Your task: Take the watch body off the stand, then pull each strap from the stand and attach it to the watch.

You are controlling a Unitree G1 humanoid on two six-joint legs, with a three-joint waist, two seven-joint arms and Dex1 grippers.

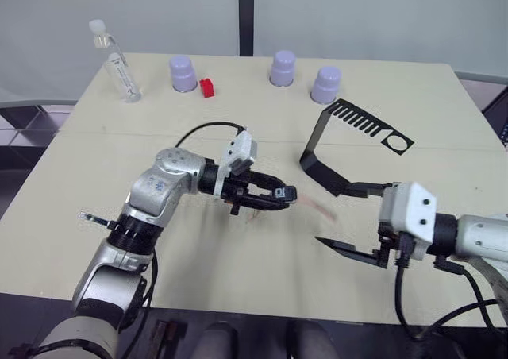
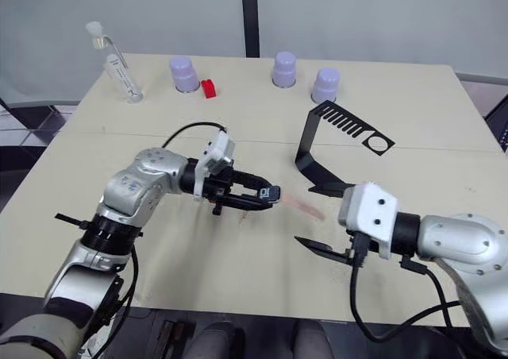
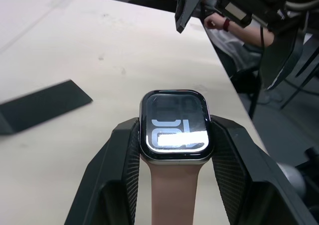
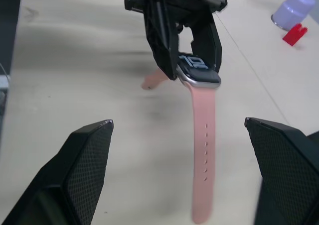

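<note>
left hand (image 2: 266, 194) clamps watch body (image 3: 174, 125) | strap (image 4: 203, 155) hanging | right hand (image 1: 349, 220) agape, apart

My head pair looks down over table (image 1: 262, 264) from near edge. My left wrist camera sits close on watch (image 3: 174, 123), facing right. Right wrist camera faces left, sharing same watch.

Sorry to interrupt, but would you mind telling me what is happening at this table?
The left pincer grips the watch by its sides above the table, and both pink straps look attached already. The right pincer is open, facing the watch. The stand sits behind with no straps on it.
</note>
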